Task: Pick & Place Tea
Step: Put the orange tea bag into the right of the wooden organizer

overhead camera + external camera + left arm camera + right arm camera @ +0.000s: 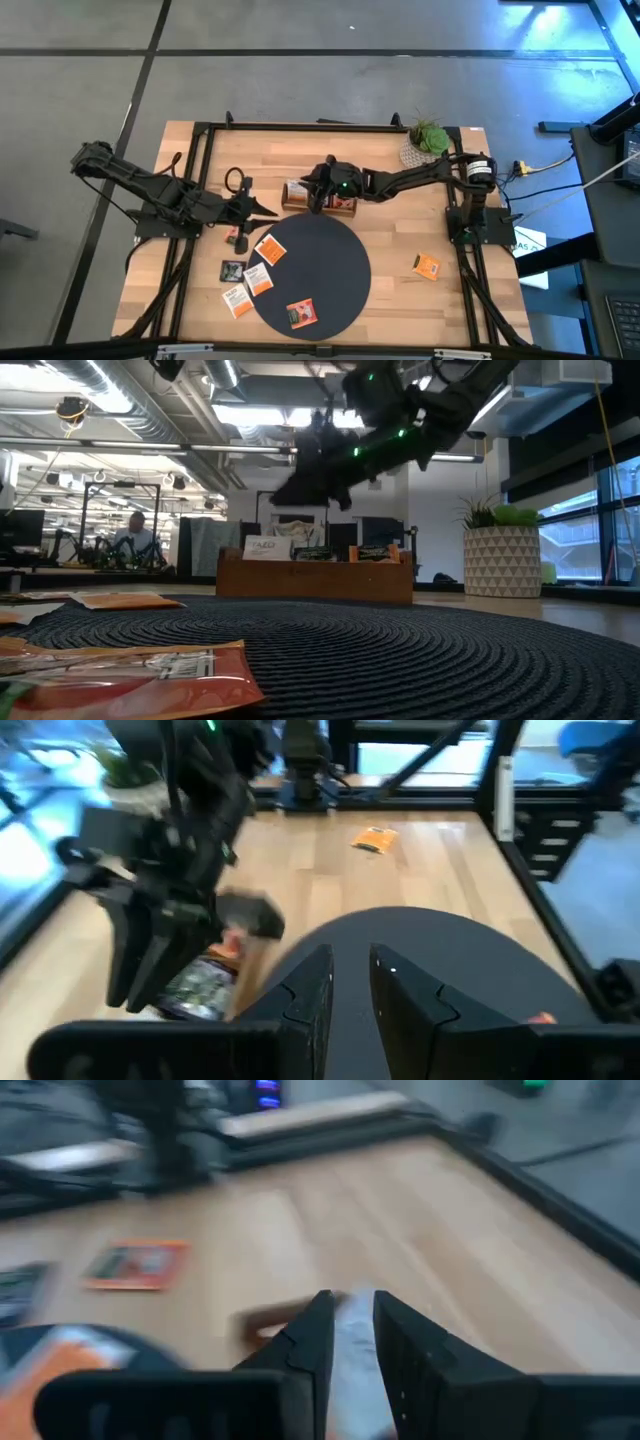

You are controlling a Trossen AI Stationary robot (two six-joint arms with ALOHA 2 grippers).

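The right end effector (318, 200) hovers over the wooden tray (320, 196) at frame centre, nothing between its slightly parted fingers. The left end effector (268, 211), narrowly parted and empty, waits left of it. Tea sachets (250, 278) lie on the dark round mat (330, 270) and on the bench (400, 310) at lower left.
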